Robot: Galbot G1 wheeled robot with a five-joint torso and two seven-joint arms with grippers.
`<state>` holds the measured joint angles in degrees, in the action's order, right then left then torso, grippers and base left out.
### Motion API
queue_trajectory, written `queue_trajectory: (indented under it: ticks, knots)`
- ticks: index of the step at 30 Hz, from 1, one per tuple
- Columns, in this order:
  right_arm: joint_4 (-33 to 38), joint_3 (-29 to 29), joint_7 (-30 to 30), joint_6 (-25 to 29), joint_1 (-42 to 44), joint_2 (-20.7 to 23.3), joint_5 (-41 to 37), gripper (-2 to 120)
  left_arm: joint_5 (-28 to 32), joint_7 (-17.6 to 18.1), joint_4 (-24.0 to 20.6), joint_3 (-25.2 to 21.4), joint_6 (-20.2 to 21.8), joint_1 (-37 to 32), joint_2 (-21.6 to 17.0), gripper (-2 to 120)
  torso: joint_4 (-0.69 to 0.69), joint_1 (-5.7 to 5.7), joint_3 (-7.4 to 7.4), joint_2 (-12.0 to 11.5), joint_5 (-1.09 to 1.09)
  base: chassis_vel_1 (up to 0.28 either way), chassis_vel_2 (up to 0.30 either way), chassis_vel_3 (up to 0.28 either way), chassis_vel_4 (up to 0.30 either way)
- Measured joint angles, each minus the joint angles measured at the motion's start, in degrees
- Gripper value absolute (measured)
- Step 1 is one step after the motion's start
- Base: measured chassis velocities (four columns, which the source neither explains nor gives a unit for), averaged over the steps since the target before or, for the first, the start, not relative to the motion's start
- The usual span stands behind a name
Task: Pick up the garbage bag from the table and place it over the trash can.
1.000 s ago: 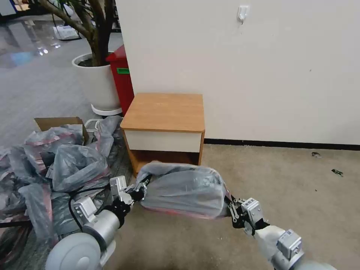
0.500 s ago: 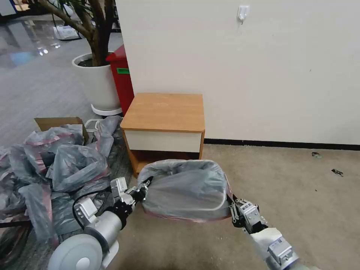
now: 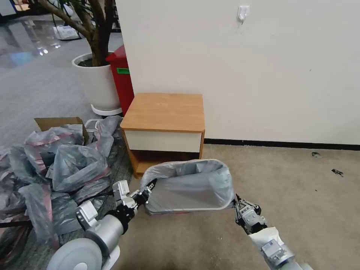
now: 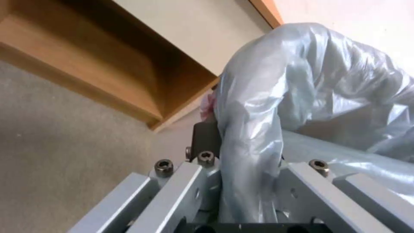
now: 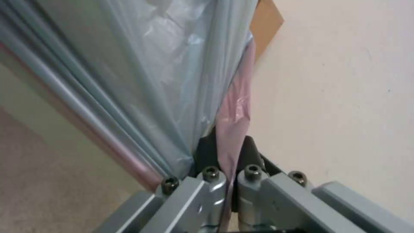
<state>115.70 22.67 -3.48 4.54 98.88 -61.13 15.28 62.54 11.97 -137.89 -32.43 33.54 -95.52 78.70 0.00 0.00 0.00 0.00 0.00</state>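
On carpet (image 3: 292,180), crinkly grey garbage bag (image 3: 191,185) sheathing trash can (image 3: 187,208).

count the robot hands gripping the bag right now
2. The left hand pinches the garbage bag at the trash can's left end; the right hand pinches it at the right end.

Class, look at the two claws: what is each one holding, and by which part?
Both grip the garbage bag by its rim: the left claw on the bag's left edge, the right claw on its pink band at the right edge.
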Motion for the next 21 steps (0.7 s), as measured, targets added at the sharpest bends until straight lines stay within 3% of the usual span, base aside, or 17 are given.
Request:
queue_trajectory:
  ticks: [14, 21]
  knots:
    - [-2.3, 0.1, -1.0, 1.4, -0.9, -1.0, 2.5, 0, 0.1, 0.0, -0.3, -0.2, 0.0, -0.2, 0.3, 4, 0.0, 0.0, 0.0, 0.0, 0.0, 0.0, 0.0, 0.0, 0.0]
    - [1.4, 0.5, -1.1, 1.7, 1.4, -1.8, 2.4, 22, -0.7, 1.3, 1.3, -1.6, 0.5, 0.5, -0.8, 3, 0.0, 0.0, 0.0, 0.0, -0.01, 0.0, 0.0, 0.0, 0.0]
